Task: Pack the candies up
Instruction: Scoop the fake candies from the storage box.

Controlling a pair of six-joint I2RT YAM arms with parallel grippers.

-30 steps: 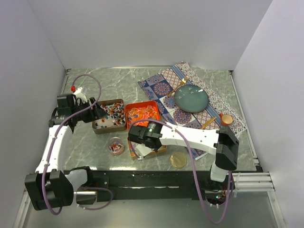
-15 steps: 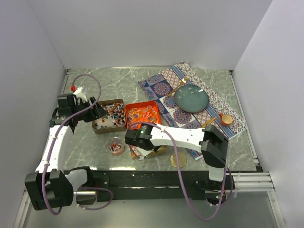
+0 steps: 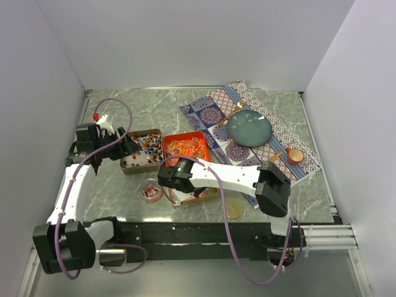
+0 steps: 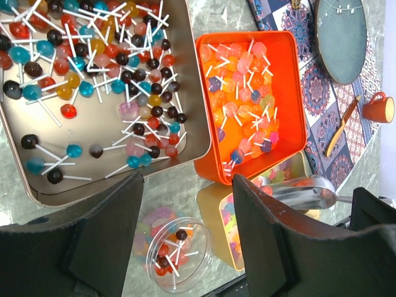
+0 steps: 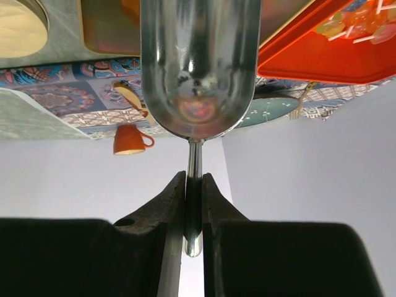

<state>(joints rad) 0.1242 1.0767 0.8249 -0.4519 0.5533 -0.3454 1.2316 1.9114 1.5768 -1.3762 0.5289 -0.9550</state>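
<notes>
scoop (image 5: 198, 62) pinched in the right gripper (image 5: 193, 189) has swung further left; left gripper (image 4: 189, 204) stays spread.

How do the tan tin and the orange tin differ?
The tan tin is dull metal; the orange tin is bright orange. The tan tin's lollipops are dark, blue and red, scattered with bare floor showing; the orange tin's are pale pink and orange, packed close. Both are open, rectangular and hold stick lollipops.
</notes>
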